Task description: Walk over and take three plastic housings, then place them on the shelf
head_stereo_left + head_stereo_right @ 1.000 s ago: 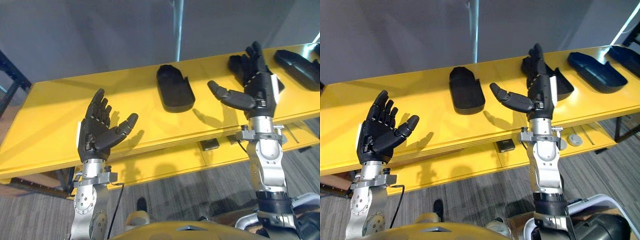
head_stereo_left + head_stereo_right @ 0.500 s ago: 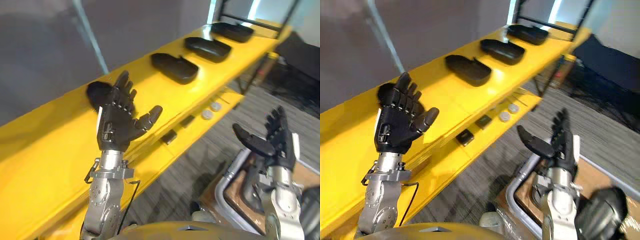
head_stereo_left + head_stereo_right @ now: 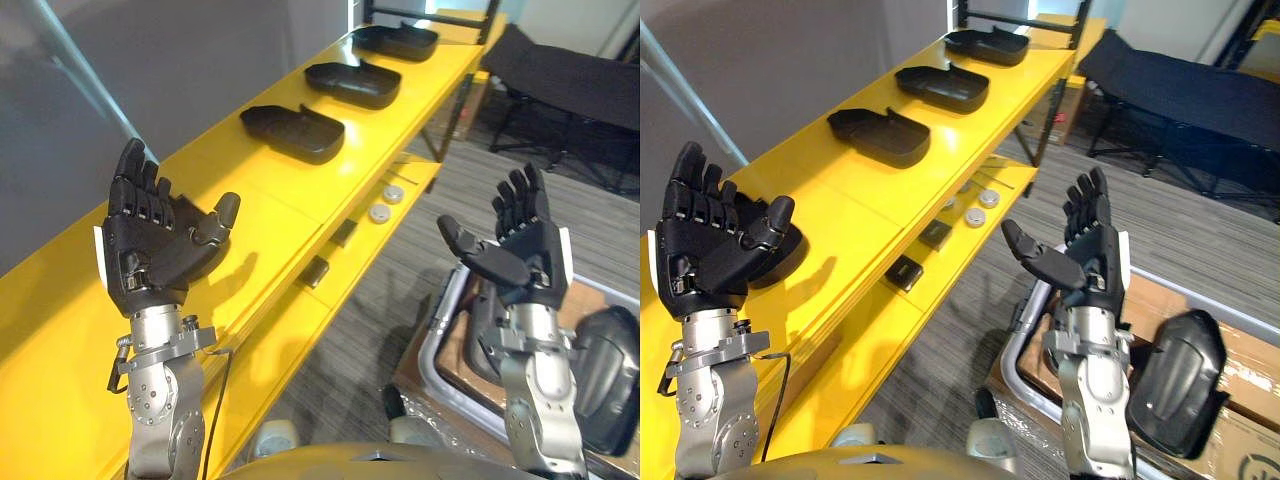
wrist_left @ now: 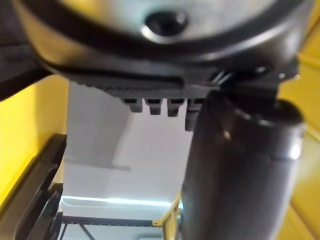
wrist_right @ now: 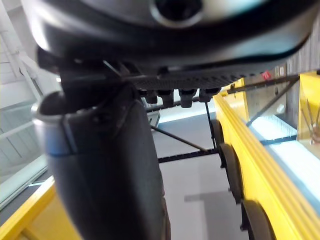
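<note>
On yellow shelf (image 3: 250, 190), four housings (image 3: 880, 137), left hand (image 3: 150, 255), right hand (image 3: 525, 250) open

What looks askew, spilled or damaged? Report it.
Nothing stands out. The plastic housings lie in a tidy row on the yellow shelf, another housing rests on the cardboard box, and the left hand and right hand are open and empty.

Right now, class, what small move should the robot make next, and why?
Probably lower the right hand toward the black plastic housing lying on the cardboard box beside it. Both hands are open and hold nothing; the left hand is raised over the yellow shelf, where other housings already lie.
</note>
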